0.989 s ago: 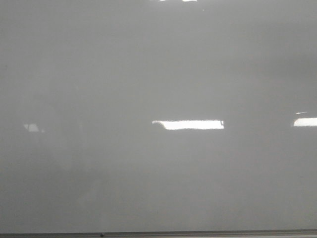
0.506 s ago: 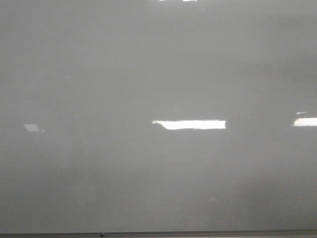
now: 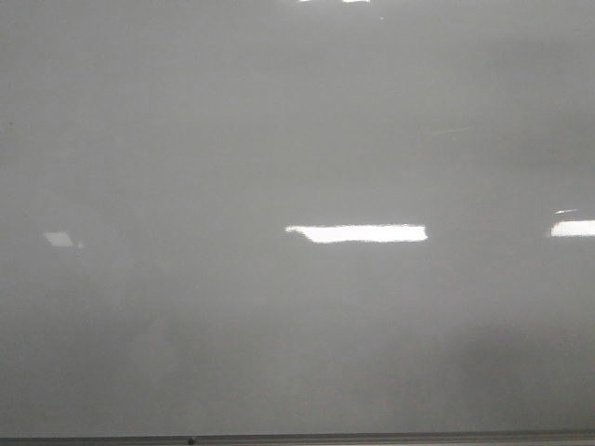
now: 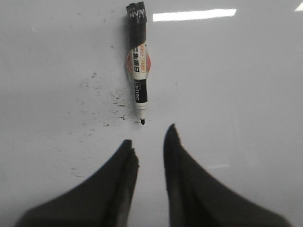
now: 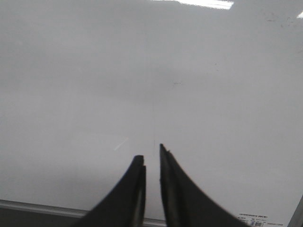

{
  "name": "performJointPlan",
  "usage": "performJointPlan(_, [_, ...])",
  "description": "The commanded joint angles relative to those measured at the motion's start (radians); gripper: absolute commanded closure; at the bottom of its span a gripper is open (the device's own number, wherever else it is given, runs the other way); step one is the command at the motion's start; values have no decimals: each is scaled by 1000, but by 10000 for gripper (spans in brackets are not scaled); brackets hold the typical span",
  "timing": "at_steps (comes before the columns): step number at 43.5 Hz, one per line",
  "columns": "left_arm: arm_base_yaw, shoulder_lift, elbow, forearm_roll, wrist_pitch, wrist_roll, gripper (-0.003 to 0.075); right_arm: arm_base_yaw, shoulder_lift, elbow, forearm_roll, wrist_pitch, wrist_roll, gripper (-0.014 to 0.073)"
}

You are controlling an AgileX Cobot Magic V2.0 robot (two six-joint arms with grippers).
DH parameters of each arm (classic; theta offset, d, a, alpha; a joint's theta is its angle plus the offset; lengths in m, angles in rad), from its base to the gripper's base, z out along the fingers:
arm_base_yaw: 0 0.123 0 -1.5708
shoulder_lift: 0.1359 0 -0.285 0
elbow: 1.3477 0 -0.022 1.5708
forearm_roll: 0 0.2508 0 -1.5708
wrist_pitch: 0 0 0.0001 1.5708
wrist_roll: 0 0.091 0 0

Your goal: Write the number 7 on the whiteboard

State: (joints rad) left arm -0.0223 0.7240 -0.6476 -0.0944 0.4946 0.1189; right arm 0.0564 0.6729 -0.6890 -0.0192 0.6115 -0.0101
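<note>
The whiteboard (image 3: 297, 139) fills the front view, glossy and pale grey, and no number 7 shows on it in any view. Neither gripper shows in the front view. In the left wrist view a black-and-white marker (image 4: 138, 71) lies flat on the board, uncapped, its tip pointing at my left gripper (image 4: 149, 135). That gripper is open and empty, a short way from the tip. My right gripper (image 5: 150, 151) hovers over bare board, holding nothing, its fingers closed to a narrow slit.
Black smudges and specks (image 4: 102, 101) lie beside the marker's tip. The grey metal edge strip (image 3: 372, 437) runs along the board's near side and also shows in the right wrist view (image 5: 38, 206). A small printed label (image 5: 255, 217) sits near that edge.
Only the light reflections on the board shift slightly. No mark or gripper has come into the front view.
</note>
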Motion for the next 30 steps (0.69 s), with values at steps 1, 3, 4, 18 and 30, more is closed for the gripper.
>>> performJointPlan(1, [-4,33,-28,-11,-105,-7,332,1,6,-34,-4,-69,-13,196])
performJointPlan(3, [-4,52,-28,-13,-125,-7,268,1,6,-34,-4,-70,-13,119])
performJointPlan(4, [-4,62,-30,-13,-128,-7,245,1,6,-34,-4,-70,-13,90])
performJointPlan(18, [-4,293,-147,-16,-136,-23,206,1,6,-34,-4,-70,-13,43])
performJointPlan(30, [-4,470,-244,-16,-142,-27,207,1,6,-34,-4,-70,-13,43])
